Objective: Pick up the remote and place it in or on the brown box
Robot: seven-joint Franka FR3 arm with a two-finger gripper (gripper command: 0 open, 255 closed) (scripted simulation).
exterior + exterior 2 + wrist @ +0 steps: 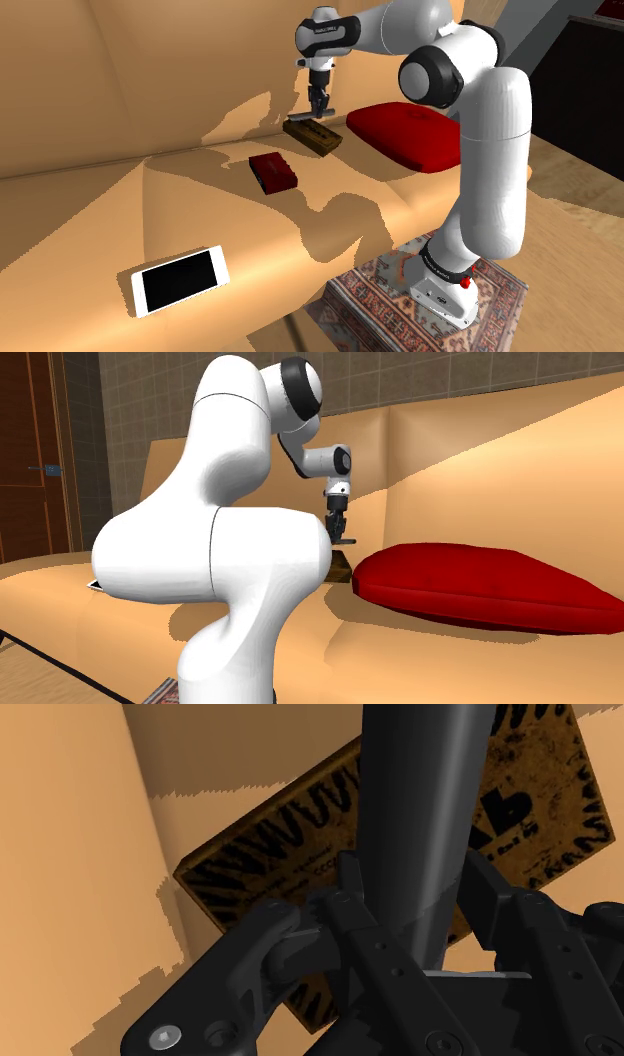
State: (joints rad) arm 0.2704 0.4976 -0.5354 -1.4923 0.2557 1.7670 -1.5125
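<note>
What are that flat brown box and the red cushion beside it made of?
The brown box looks like cardboard, probably: matte, mottled brown with black printed marks. The red cushion seems soft fabric: plump, rounded edges, no shine, though no weave shows.

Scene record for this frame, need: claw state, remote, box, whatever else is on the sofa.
claw: shut on the remote
remote: dark, long, held over the brown box; whether it touches the box cannot be told
brown box: lying flat on the tan sofa, black print on top
nearby: red cushion, small dark red box, white phone with black screen
</note>
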